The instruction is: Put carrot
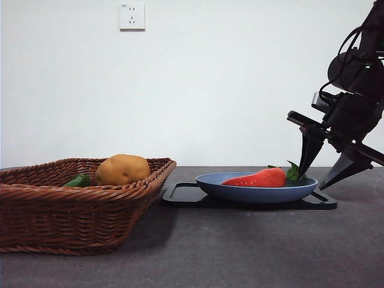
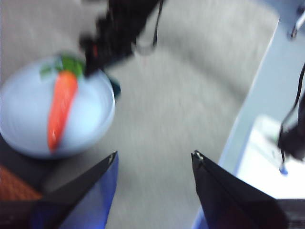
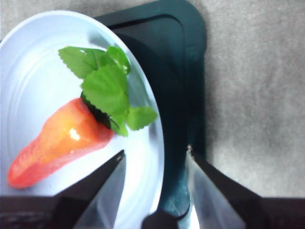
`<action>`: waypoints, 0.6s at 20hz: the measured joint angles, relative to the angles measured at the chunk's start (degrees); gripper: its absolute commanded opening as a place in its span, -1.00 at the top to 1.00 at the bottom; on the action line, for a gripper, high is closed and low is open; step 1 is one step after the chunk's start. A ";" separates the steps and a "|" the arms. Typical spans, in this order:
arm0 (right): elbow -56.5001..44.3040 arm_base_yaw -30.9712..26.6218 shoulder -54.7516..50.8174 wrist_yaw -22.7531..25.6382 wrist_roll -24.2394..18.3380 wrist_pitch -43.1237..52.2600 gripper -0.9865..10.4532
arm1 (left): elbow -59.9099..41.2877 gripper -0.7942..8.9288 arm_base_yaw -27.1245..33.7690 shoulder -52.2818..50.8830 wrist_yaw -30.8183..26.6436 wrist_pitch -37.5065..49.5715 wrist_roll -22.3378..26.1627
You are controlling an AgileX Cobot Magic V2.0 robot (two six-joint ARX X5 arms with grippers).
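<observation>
Tilting over the plate's (image 1: 255,191) rim, right gripper (image 1: 327,171), fingers (image 1: 309,157) spread, seemingly just beside the carrot (image 1: 261,179)

A glossy red-orange carrot (image 1: 259,178) with green leaves is showing at right centre against a pale blue plate (image 1: 252,193) on a black tray (image 1: 183,195). At lower left, a brown wicker basket (image 1: 66,207) is framing a yellow-brown lump (image 1: 122,169).

Carrot (image 1: 259,178) lying in plate (image 1: 252,192), plate sitting on tray (image 1: 180,193).
Basket (image 1: 72,210) sitting left of tray on surface (image 1: 240,252); right tool (image 1: 324,168) hovering at plate's right rim.
</observation>
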 measured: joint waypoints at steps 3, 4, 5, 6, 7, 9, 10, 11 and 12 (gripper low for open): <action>0.00 -0.68 -2.29 -0.07 -0.26 -4.79 0.42 | 0.00 0.28 0.00 0.00 -4.37 6.36 0.59; 0.00 -0.90 -3.56 -0.07 -0.26 -6.56 0.45 | 0.00 0.28 0.00 0.00 -6.14 8.22 0.98; 0.00 -1.20 -5.49 -0.04 -0.26 -8.96 0.55 | 0.00 0.28 0.00 0.00 -8.70 10.67 1.51; 0.00 -1.38 -7.30 -0.04 -0.28 -11.21 0.65 | 0.00 0.29 0.00 0.04 -11.04 12.87 1.99; 0.00 -1.38 -9.01 -0.02 -0.66 -13.33 0.74 | 0.00 0.37 0.00 0.11 -13.46 14.73 2.36; 0.00 -1.29 -12.28 0.15 -2.60 -17.68 0.82 | 0.00 0.76 0.33 0.68 -18.21 16.92 2.84; 0.00 -0.61 -14.10 0.76 -3.50 -19.54 0.82 | 0.00 0.82 0.72 1.07 -19.52 16.83 3.04; -0.11 0.63 -16.22 2.03 -4.17 -20.48 0.82 | 0.00 0.82 1.36 1.49 -19.89 16.44 3.52; -0.74 2.29 -18.84 3.96 -4.63 -20.31 0.82 | 0.00 0.82 2.36 1.68 -20.09 14.97 4.33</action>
